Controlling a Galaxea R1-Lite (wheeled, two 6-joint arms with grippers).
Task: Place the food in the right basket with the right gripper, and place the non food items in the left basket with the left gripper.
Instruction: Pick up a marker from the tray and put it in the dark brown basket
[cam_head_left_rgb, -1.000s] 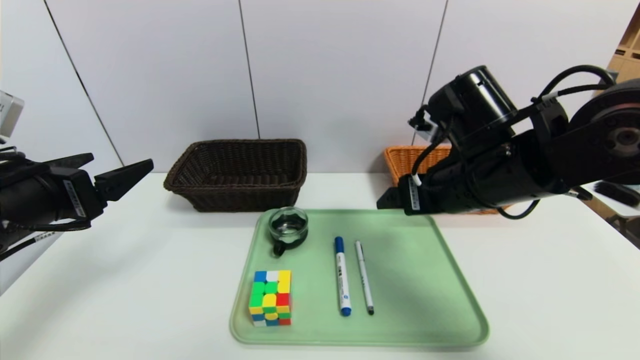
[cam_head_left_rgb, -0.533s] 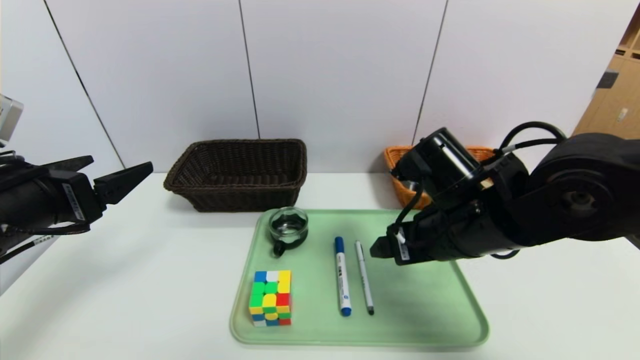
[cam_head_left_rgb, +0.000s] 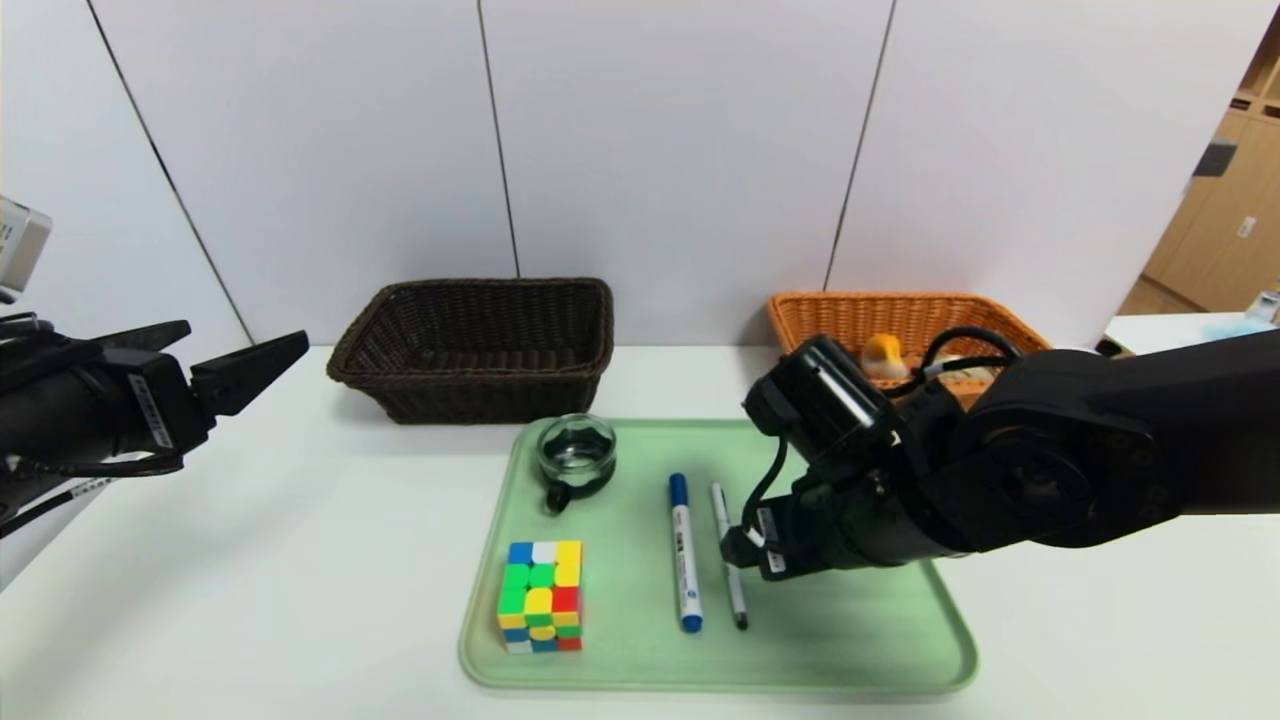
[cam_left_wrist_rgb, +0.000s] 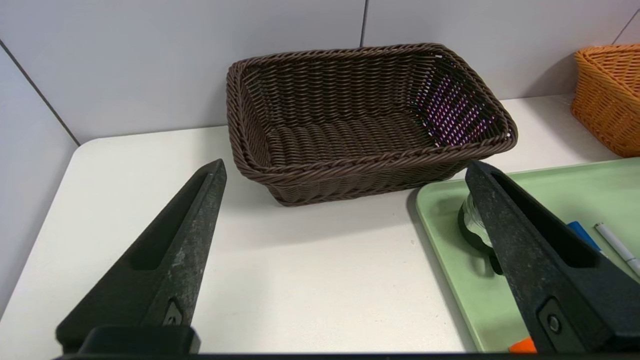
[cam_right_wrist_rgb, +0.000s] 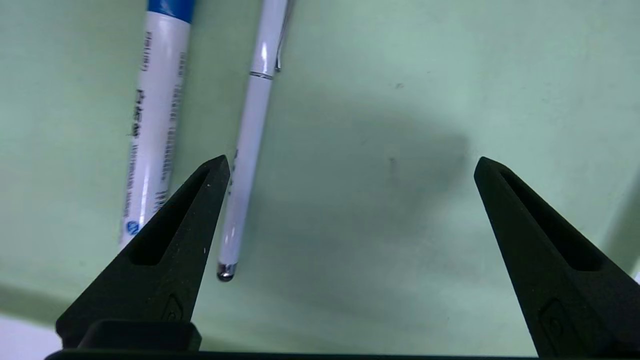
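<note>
The cream bun (cam_head_left_rgb: 884, 355) lies in the orange-tan basket (cam_head_left_rgb: 850, 318); the tin can is hidden. The puzzle cube (cam_head_left_rgb: 541, 597), glass cup (cam_head_left_rgb: 576, 452), blue-capped marker (cam_head_left_rgb: 684, 552) and thin white pen (cam_head_left_rgb: 728, 525) lie on a green tray (cam_head_left_rgb: 850, 640). My right gripper (cam_head_left_rgb: 745, 550) is open and empty, low over the tray just right of the pen; its wrist view shows the gripper (cam_right_wrist_rgb: 350, 165), the pen (cam_right_wrist_rgb: 250, 130) and the marker (cam_right_wrist_rgb: 150, 125). My left gripper (cam_head_left_rgb: 245, 335) is open and empty at the far left, facing the dark brown basket (cam_head_left_rgb: 478, 345), which is empty (cam_left_wrist_rgb: 360, 125).
The tray lies in the middle of a white table (cam_head_left_rgb: 250, 560), in front of both baskets. The left wrist view shows the tray's corner (cam_left_wrist_rgb: 450, 240) with the cup (cam_left_wrist_rgb: 472, 225) behind one finger. My right arm (cam_head_left_rgb: 1050, 470) reaches across the tray's right side.
My right arm has swung from over the orange basket down and forward to the tray, beside the pen. This uncovered the basket and bun. My left arm has not moved.
</note>
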